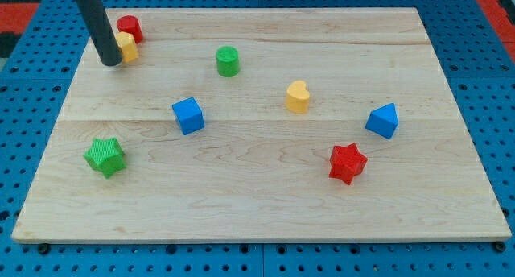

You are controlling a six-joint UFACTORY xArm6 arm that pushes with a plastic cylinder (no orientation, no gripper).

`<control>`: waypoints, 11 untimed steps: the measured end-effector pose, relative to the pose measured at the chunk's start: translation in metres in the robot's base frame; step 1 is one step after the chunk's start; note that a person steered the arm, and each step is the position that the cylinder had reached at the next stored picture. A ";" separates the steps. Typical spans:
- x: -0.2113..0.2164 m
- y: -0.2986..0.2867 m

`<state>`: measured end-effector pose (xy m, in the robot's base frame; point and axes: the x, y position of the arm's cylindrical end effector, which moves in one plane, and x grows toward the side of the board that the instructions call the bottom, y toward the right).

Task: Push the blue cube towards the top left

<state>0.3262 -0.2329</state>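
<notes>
Currently: my tip (112, 63) at the board's (265, 221) top left, touching a yellow block (126, 47); no jaws on this rod, nothing grasped.
Blue cube (188, 116) lies left of centre, well apart from the tip, toward the view's lower right of it. Red cylinder (130, 27) sits just behind the yellow block. Green cylinder (228, 61) stands above and right of the cube; green star (105, 156) below and left.

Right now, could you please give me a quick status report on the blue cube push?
My tip at the view's top left, against the yellow block. Blue cube untouched, mid-board, well apart from tip. Red cylinder and yellow block occupy the top-left corner.
</notes>
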 end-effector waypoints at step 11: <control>0.057 0.071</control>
